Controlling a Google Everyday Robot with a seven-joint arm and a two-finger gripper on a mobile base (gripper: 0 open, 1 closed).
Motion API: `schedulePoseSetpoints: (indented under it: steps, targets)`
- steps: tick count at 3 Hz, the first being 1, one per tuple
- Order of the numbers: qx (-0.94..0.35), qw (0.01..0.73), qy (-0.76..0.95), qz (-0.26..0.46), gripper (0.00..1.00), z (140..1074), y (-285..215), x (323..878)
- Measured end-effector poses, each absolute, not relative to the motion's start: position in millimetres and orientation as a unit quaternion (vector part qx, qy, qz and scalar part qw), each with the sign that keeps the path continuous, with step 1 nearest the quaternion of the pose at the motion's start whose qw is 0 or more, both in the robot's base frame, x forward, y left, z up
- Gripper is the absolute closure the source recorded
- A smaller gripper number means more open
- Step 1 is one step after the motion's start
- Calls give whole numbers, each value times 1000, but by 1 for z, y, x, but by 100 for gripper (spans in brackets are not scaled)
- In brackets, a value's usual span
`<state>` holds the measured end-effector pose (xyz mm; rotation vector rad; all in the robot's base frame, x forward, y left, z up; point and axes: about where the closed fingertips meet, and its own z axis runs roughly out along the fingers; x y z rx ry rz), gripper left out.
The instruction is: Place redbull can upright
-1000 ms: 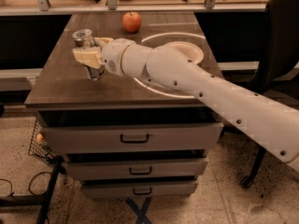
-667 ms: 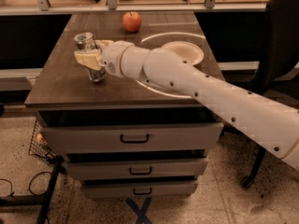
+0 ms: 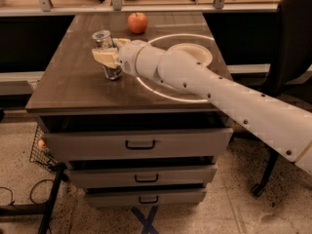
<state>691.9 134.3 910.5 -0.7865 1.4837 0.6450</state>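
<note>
The redbull can (image 3: 103,39) is a slim silver can standing nearly upright, tilted slightly, with its base on the dark wooden table (image 3: 73,82) at the left middle. My gripper (image 3: 108,57) is at the can's middle, its cream fingers (image 3: 103,56) closed around the can's body. The white arm reaches in from the lower right and hides part of the can.
A red apple (image 3: 137,22) sits at the table's back. A white bowl (image 3: 197,52) lies to the right, partly behind my arm. Drawers (image 3: 139,143) are below the tabletop. A dark chair (image 3: 292,43) stands at the right, and a wire basket (image 3: 41,147) at the lower left.
The gripper and the can have shifted a little to the right across the table; the can stays nearly upright in the fingers.
</note>
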Motion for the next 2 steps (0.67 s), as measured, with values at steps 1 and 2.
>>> schedulePoseSetpoints:
  steps: [1,2]
  targets:
    - [-328,627,648,280,100,903,128,698]
    - [-314,629,650,289,100,897,126,696]
